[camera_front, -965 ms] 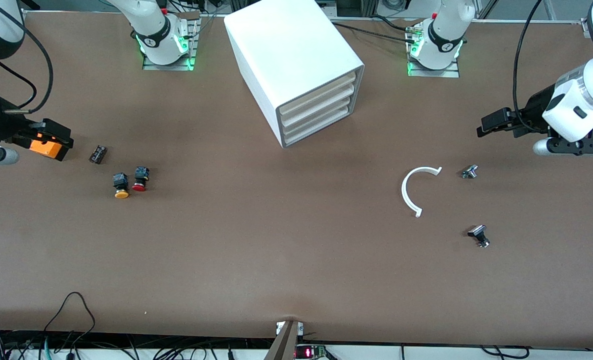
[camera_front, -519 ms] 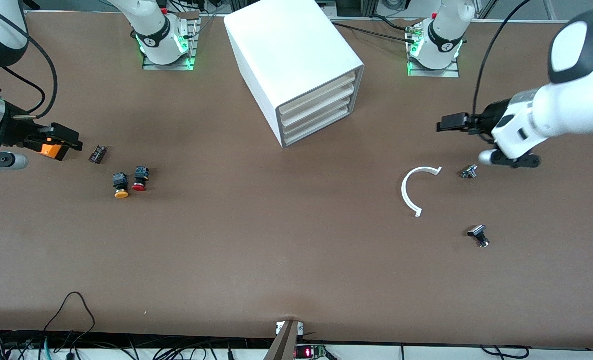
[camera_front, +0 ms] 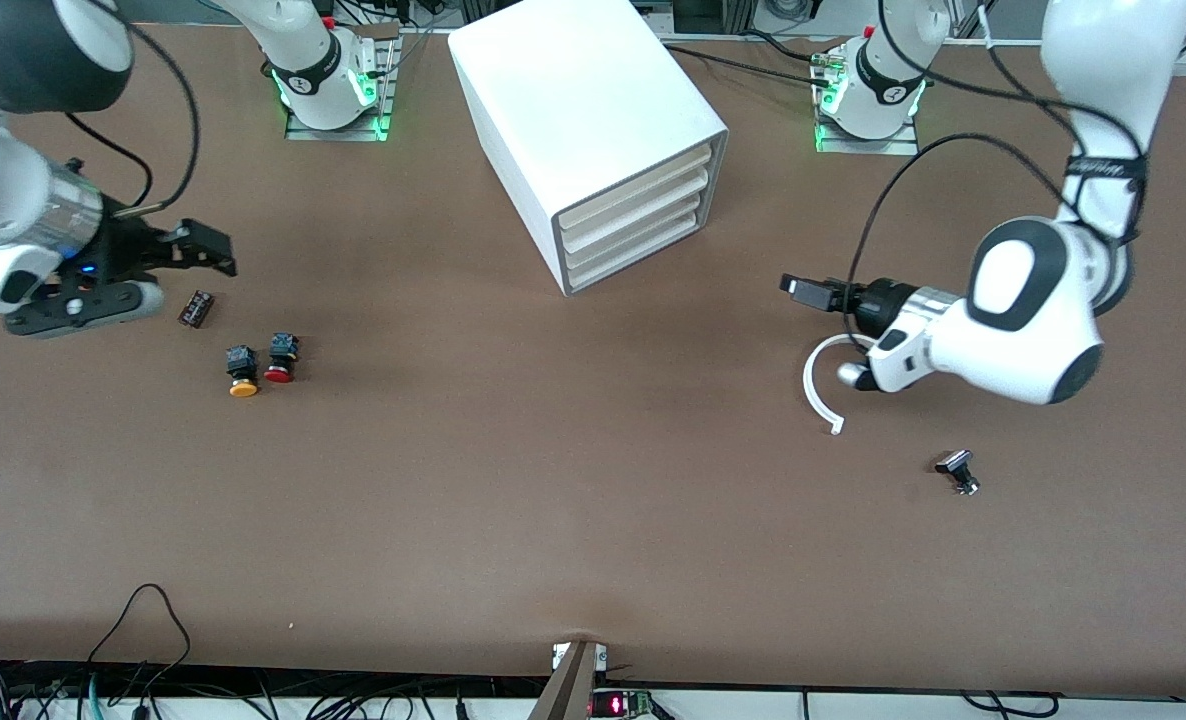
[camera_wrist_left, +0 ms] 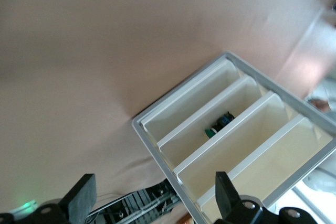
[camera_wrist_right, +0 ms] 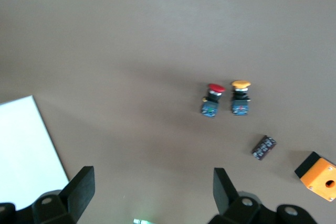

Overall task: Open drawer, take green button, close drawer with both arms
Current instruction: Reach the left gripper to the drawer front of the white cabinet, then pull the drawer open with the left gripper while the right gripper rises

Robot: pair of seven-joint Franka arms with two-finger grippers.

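Motion on both sides in the last second. The right arm's black two-finger gripper (camera_front: 211,256) has swung in from the table's edge and now hangs over the brown table (camera_front: 513,470), just beside the small black rectangular component (camera_front: 196,308). Its jaws stand apart and empty. The orange box (camera_wrist_right: 317,176) I saw under it earlier shows now only in the right wrist view, lying on the table. The yellow-capped push button (camera_front: 241,371) and the red-capped push button (camera_front: 280,359) have not moved.

The big white box cabinet (camera_front: 583,110) is unchanged, and the lowest cream-white drawer (camera_front: 633,260) is closed like the three above it.

The left arm's black two-finger gripper (camera_front: 801,289) made the bigger move. It came in from its end of the table and now sits over the white C-shaped plastic ring (camera_front: 815,395), jaws apart and aimed at the drawer fronts. The left wrist view looks straight into the cabinet's face, and the small green-capped button with the black body (camera_wrist_left: 218,124) shows in one of the lower slots. I can't tell whether it's the lowest.

My read is that the left arm is lining up for the pull. Nothing has been opened yet.
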